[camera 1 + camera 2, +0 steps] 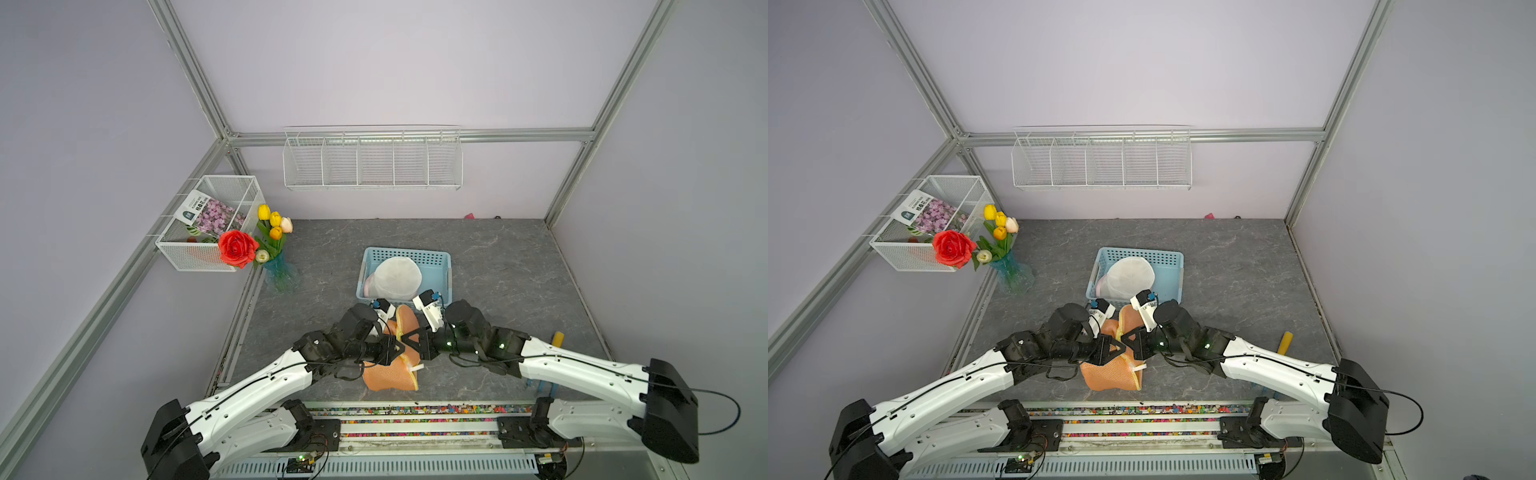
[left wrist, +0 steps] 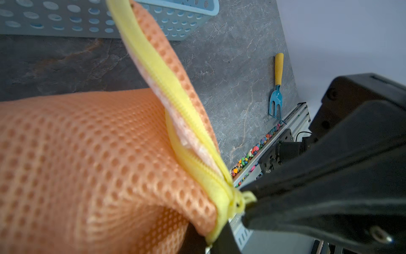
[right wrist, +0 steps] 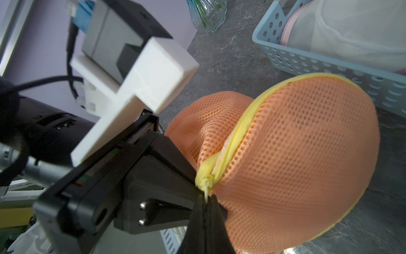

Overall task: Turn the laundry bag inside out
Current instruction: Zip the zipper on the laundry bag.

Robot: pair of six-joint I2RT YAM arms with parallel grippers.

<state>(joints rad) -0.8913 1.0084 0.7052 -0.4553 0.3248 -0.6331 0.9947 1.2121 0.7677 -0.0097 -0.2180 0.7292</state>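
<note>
Pinching its yellow zipper end (image 3: 206, 179), left claw (image 1: 395, 345) and right claw (image 3: 205, 199) are clamped on the mesh laundry bag (image 1: 388, 376), likely for spreading the mouth.

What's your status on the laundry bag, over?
Left end effector, right end effector: both shut on yellow zipper end of laundry bag. Orange mesh outward, not yet turned. Blue basket close behind.

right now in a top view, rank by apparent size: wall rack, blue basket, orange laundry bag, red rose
1. wall rack
2. blue basket and orange laundry bag: look alike, bag partly hidden
3. red rose
</note>
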